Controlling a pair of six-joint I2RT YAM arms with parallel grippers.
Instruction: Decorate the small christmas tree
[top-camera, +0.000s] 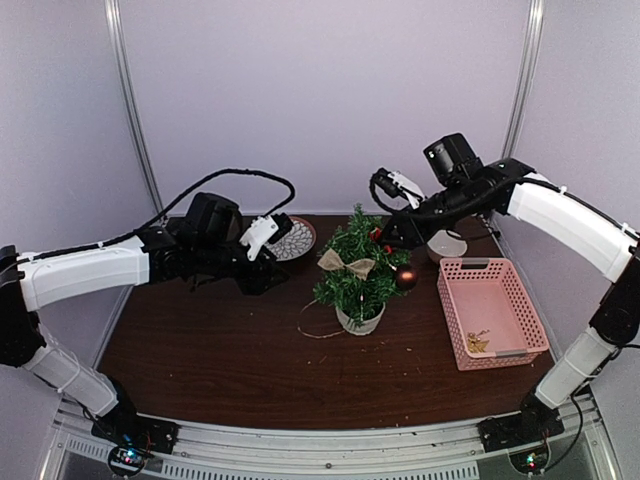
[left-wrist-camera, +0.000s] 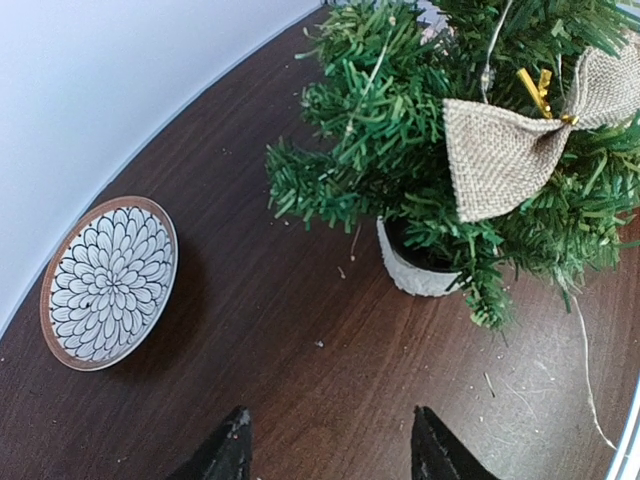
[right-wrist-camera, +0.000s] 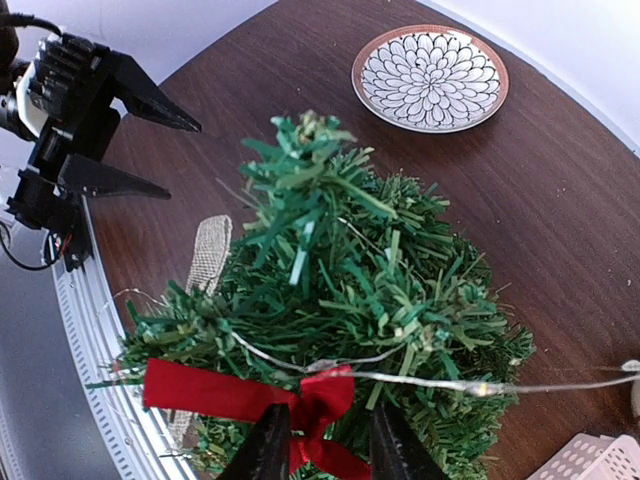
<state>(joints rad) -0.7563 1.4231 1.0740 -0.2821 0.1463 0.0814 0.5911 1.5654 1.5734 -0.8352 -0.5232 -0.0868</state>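
The small christmas tree (top-camera: 358, 278) stands mid-table in its white pot (top-camera: 360, 320). It carries a burlap bow (top-camera: 346, 263) and a dark red bauble (top-camera: 406, 278). My right gripper (right-wrist-camera: 332, 445) is at the tree's back right side. It is opening around a red ribbon bow (right-wrist-camera: 320, 400), pressed against the needles of the tree (right-wrist-camera: 330, 280). A thin wire light string (right-wrist-camera: 500, 385) crosses just above the bow. My left gripper (left-wrist-camera: 330, 430) is open and empty over bare table left of the tree (left-wrist-camera: 400, 130) and its pot (left-wrist-camera: 415, 270). The burlap bow (left-wrist-camera: 500, 150) faces it.
A flower-patterned plate (top-camera: 293, 238) lies behind the tree on the left and also shows in the left wrist view (left-wrist-camera: 110, 282). A pink basket (top-camera: 490, 310) holding a small gold ornament stands at the right. A white cup (top-camera: 446, 245) is behind it. Loose wire (top-camera: 315, 325) lies by the pot.
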